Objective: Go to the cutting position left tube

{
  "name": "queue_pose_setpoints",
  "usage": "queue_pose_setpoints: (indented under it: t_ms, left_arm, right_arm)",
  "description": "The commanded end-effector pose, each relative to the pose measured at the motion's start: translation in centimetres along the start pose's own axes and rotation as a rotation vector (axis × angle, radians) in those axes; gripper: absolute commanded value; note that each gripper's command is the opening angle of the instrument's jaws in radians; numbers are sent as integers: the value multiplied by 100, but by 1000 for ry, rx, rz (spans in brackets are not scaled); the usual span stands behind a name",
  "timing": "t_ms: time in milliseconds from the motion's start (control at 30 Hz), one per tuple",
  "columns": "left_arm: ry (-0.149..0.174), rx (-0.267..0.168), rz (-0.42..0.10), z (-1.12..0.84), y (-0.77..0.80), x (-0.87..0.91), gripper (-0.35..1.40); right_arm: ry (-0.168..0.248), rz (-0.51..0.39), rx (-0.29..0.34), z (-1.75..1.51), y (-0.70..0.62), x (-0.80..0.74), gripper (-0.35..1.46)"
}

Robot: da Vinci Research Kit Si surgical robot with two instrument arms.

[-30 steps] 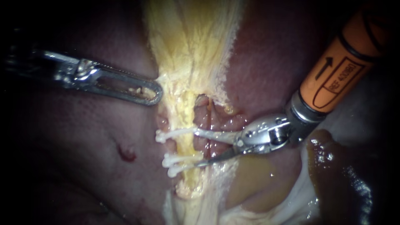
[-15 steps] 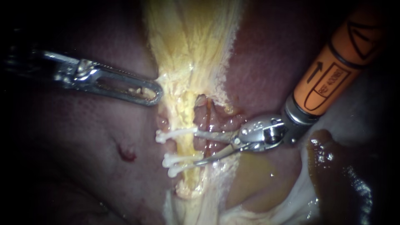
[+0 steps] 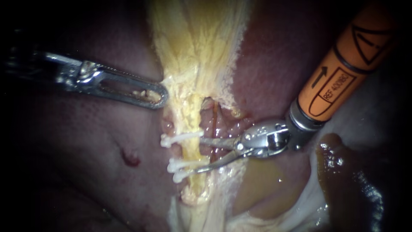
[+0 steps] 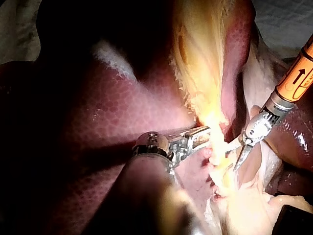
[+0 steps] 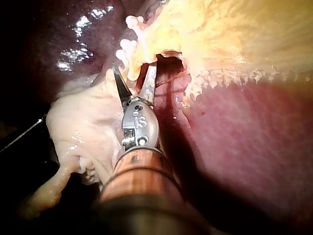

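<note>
Endoscope: my slotted steel left instrument is clamped on the edge of the pale yellow tissue band. My orange-sleeved right instrument stands open, its thin blades reaching the yellow left tube between the white plastic clips.

Left wrist: the left instrument bites the band.

Right wrist: the tube lies between the blades.

Dark red liver carries everything; yellow tissue strip lies on it.

The right instrument has slid nearer the clips. Its open blades now reach further across the tube between them.
</note>
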Motion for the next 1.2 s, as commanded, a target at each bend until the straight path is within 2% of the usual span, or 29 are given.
queue_pose_setpoints:
  t_ms: [33,200,433,900,1200]
  left_arm:
    - [0,0,0,1,0,0,-35]
    - [0,0,-1,1,0,0,-35]
    - [0,-1,-1,2,0,-1,-35]
    - [0,-1,-1,2,0,-1,-35]
    - [0,-1,-1,3,0,-1,-35]
  right_arm:
    - [10,4,13,2,-3,3,144]
    - [26,-4,47,14,-7,15,142]
    - [62,3,77,27,0,25,140]
    - [117,39,75,55,17,44,140]
    - [134,50,92,60,7,54,140]
